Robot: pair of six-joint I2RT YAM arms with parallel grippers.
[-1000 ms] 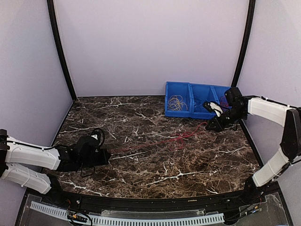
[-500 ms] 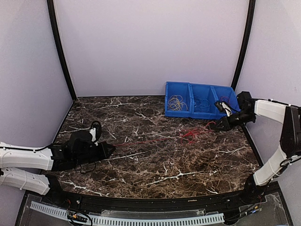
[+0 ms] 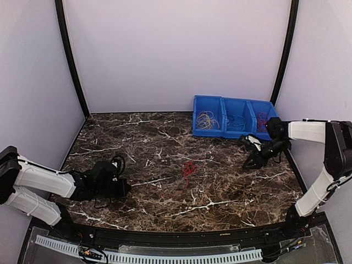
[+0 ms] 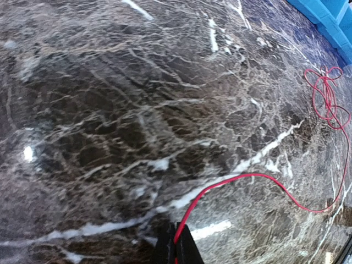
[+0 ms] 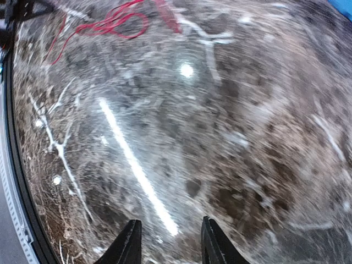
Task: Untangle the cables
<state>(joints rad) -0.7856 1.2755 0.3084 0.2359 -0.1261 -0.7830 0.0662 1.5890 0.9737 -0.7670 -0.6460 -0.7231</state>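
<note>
At the near left, the left arm lies low over the dark marble counter and reaches toward the right. The left jaws are closed on one end of the red cable. In the left wrist view the two dark fingertips are pressed together, and the thin red strand comes out from between them. It then runs right across the stone in a slack curve, lying flat, and ends in a small loose bunch of red loops. From above, that bunch rests on the counter roughly midway between the two arms and well apart from both. The single strand leading back to the left jaws is too thin to make out in that view. Farther right, at the far side of the counter, stands a blue bin with three compartments side by side. Yellow cables lie in the left one, blue cables in the middle one and more red cables in the right one. The right arm comes in from the right edge, just nearer than the bin, angled down and left toward the counter. The right jaws are open and hold nothing: in the blurred right wrist view the two fingers stand apart with only bare marble between them.
</note>
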